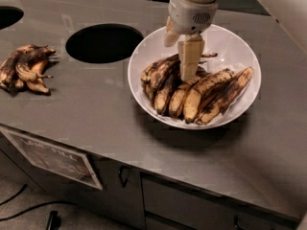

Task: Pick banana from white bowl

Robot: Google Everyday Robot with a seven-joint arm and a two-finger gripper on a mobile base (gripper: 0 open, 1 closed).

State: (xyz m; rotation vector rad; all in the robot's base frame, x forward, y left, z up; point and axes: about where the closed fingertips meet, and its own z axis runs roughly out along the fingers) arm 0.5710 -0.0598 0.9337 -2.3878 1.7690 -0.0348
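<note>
The white bowl (240, 47) sits on the grey counter at centre right and holds several overripe bananas lying side by side. The darkest banana (160, 70) lies at the left of the pile, and its long thin dark stem (209, 55) pokes out to the right behind the gripper. My gripper (187, 73) hangs straight down from the white arm over the bowl. Its cream tip is down at this dark banana, in the middle of the pile. The yellower, brown-blotched bananas (216, 90) lie to its right.
A separate bunch of blackened bananas (24, 68) lies on the counter at far left. A round hole (103, 43) is cut in the counter left of the bowl, and another shows at the top left corner. Cabinet fronts with a sign are below the counter edge.
</note>
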